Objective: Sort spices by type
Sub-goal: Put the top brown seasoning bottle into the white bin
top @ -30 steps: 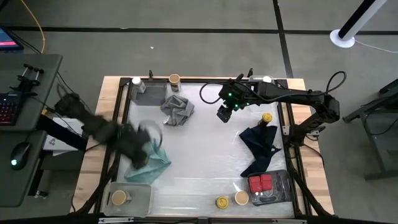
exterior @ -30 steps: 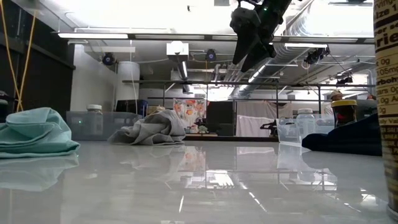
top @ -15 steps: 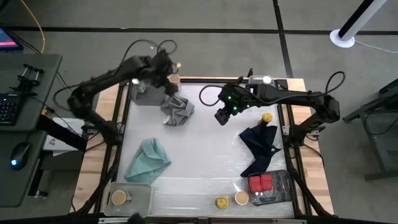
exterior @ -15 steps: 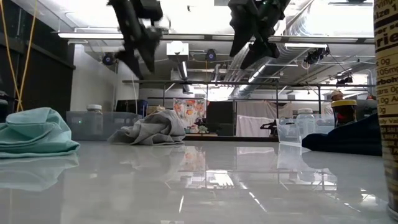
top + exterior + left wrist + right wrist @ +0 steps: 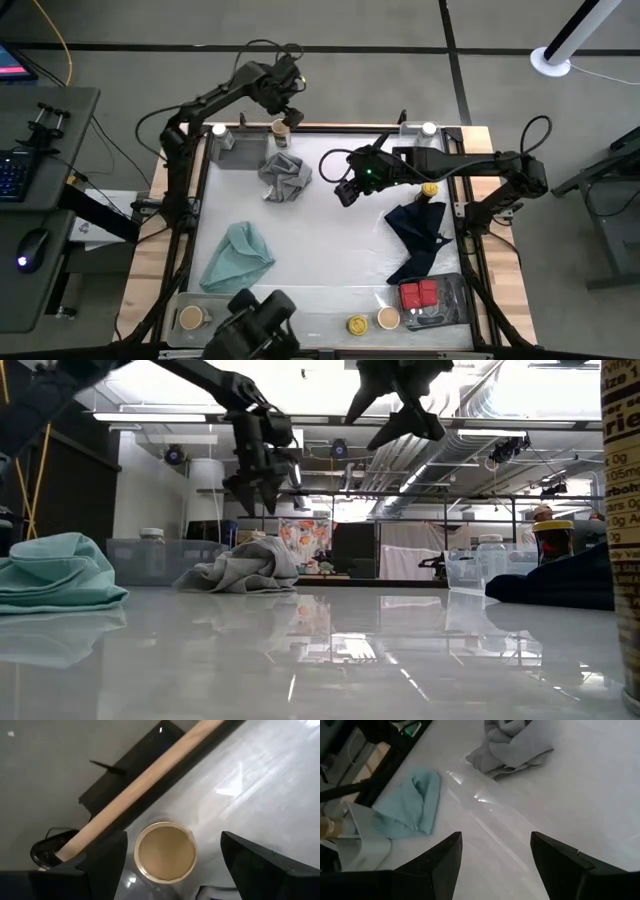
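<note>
1. The white glossy table point(image 5: 320, 250) is sitting inside a wooden frame point(image 5: 140, 262), with the crumpled grey cloth point(image 5: 285, 176) lying toward its far left part.
2. The folded teal cloth point(image 5: 238, 257) is lying nearer the front left, well apart from the grey cloth.
3. The dark navy cloth point(image 5: 420, 235) is lying on the right side, with a small round yellow-lidded jar point(image 5: 429, 189) standing just behind it.
4. The two red boxy tins point(image 5: 419, 295) are sitting side by side in a clear plastic tray point(image 5: 446, 312) at the front right corner.
5. A second yellow-lidded jar point(image 5: 357, 325) and a tan-lidded round jar point(image 5: 387, 318) are standing just left of that tray.
6. Another tan-lidded jar point(image 5: 190, 318) is sitting in a clear tray point(image 5: 225, 305) at the front left corner.
7. A tan-lidded jar point(image 5: 281, 128) is standing at the far edge, with the left gripper point(image 5: 287, 106) hovering over it.
8. The right gripper point(image 5: 345, 192) is hanging above the table's middle, right of the grey cloth.
</note>
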Robot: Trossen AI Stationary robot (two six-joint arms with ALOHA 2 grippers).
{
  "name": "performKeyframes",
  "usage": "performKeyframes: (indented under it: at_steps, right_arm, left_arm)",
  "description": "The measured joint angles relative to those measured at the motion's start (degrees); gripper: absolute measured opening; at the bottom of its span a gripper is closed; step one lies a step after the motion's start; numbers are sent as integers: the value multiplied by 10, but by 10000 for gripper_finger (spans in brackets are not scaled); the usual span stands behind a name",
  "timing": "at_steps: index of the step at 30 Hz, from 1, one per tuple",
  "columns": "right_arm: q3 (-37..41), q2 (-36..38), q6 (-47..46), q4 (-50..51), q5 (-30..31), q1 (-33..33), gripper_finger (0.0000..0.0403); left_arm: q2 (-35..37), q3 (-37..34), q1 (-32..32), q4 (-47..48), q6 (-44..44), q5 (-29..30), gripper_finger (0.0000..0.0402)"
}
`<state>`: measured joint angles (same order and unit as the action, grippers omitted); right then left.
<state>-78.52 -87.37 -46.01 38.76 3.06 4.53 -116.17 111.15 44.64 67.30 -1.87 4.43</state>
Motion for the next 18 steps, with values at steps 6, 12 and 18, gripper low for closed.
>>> performKeyframes:
  at_steps: [6,12,18]
  right_arm:
    - [0,0,-7,-1,14,-17,233]
    - [0,0,-20,-1,32,-26,233]
    - [0,0,-20,-1,34,-27,233]
  left_arm:
    - [-56,34,0,63,11,9,306]
    - [-75,34,1,63,13,5,305]
    - [-75,28,8,61,20,7,305]
